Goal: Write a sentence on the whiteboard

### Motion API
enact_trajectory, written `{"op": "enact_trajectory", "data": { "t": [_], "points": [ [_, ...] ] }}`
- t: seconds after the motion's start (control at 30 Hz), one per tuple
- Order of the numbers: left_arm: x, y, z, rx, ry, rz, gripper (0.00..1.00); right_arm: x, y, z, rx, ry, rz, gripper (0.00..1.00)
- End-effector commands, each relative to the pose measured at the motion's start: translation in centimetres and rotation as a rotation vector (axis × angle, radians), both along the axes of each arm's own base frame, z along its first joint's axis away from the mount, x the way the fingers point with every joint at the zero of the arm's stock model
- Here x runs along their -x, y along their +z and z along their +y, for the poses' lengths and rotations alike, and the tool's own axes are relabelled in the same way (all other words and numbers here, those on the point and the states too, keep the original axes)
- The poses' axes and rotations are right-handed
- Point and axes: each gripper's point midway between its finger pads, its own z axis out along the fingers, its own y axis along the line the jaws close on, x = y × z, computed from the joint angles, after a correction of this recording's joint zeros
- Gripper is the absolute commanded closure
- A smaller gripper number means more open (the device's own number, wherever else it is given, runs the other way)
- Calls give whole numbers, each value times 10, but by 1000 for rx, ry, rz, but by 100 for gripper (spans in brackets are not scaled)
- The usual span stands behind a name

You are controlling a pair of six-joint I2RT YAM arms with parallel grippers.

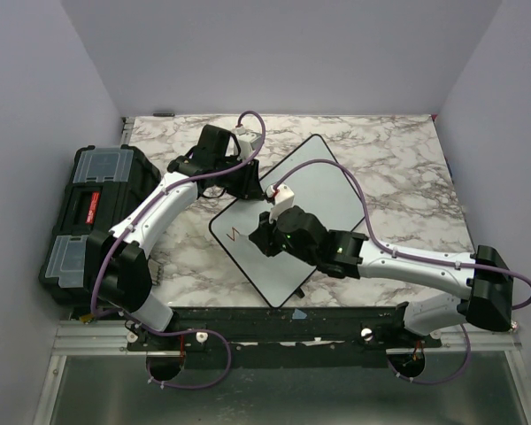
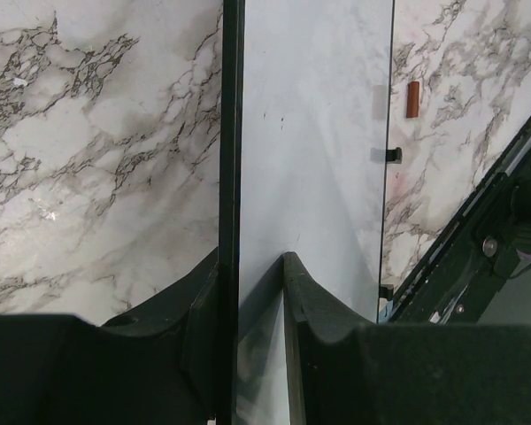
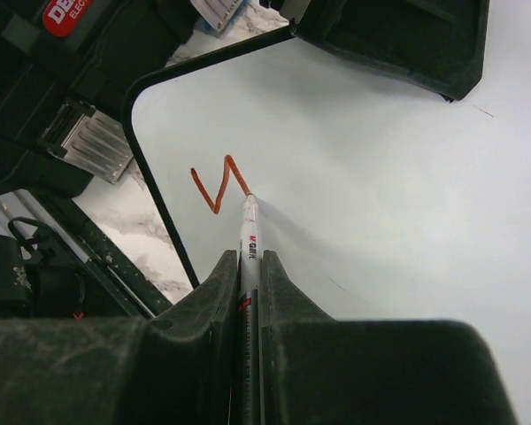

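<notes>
Marble-patterned table between lilac walls bears whiteboard

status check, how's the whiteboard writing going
Left gripper clamped on whiteboard edge. Right gripper shut on marker, tip on board. Only one red zigzag written. Nothing blocks the marker's path.

— Where does the whiteboard lie?
— In the middle of the scene, tilted and turned cornerwise: one rounded corner points far, one near. It has a white face and a thin black rim.
— And the sentence?
— Barely begun. There is one red zigzag stroke, like a slanted N, close to the board's left corner. The rest of the face is plain white.
</notes>
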Motion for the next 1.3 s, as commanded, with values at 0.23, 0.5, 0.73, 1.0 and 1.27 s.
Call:
{"op": "enact_trajectory", "data": {
  "t": [0.23,0.5,0.73,1.0,1.27],
  "points": [
    [26,-1,-5,-27,-71,9,100,-19,-3,-2,72,-100,-23,99],
    [27,-1,-5,-28,-74,8,100,-24,4,4,72,-102,-38,99],
    [28,-2,-5,-31,-73,6,100,-20,14,-1,62,-91,-39,99],
    [25,-1,-3,-44,-60,3,100,-13,31,-10,18,-77,-53,99],
    [22,8,-1,-64,-37,2,100,-10,36,-14,-16,-68,-62,99]
  ]
}}
